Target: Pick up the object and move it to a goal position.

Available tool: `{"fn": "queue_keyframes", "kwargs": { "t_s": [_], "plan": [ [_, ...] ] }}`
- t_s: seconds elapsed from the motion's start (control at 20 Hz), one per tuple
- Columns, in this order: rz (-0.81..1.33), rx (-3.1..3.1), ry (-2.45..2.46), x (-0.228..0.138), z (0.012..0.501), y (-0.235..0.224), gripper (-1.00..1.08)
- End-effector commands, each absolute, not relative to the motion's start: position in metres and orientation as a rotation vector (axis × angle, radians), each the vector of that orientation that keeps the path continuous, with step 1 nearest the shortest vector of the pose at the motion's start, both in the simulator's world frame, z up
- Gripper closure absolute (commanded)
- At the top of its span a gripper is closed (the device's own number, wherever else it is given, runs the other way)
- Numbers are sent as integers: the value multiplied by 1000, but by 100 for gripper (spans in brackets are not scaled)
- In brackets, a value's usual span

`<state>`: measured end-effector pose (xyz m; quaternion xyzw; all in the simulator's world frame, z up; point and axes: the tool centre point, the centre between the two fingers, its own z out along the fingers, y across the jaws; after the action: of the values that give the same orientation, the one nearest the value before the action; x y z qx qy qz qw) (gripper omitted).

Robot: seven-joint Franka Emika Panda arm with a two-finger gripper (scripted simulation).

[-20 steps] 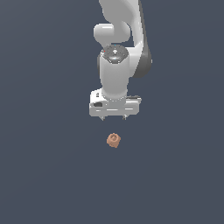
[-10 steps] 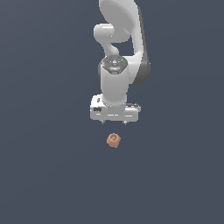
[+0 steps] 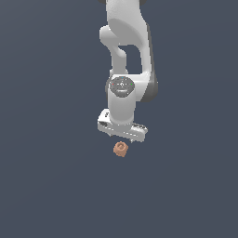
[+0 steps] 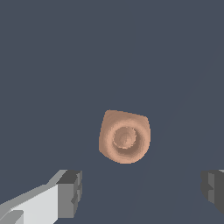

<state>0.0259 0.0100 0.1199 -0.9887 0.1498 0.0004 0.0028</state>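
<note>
**A:** Main risk from here — the object (image 4: 125,136) is tiny next to the pincer (image 3: 122,136), so there's little margin. In the wrist view it lies ahead of the line between the two fingers, not between them. Drop straight down from here and I'd judge the pads (image 4: 70,194) can still close on it.

**B:** Which way up is it?

**A:** Ringed knob faces the wrist camera, so the flat sides look available for the pads. The corners are rounded though — an off-centre squeeze could twist it out.

**B:** Pincer state?

**A:** Fingers wide apart, gap far wider than the object. Holding nothing, touching nothing; dark pads show at both edges of the wrist view with bare bench between.

**B:** And the object relative to it?

**A:** Just below the pincer and slightly off its centre in the exterior view, resting on the bench, not in contact. Height gap is hard to judge. I'd fine-tune the centring while descending.
</note>
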Motion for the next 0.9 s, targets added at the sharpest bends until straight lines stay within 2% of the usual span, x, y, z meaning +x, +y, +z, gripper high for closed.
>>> {"fn": "queue_keyframes", "kwargs": {
  "t_s": [0.0, 0.85],
  "plan": [
    [0, -3089, 549, 28, 110, 10, -92],
    [1, -3062, 701, 32, 84, 10, -92]
  ]
}}
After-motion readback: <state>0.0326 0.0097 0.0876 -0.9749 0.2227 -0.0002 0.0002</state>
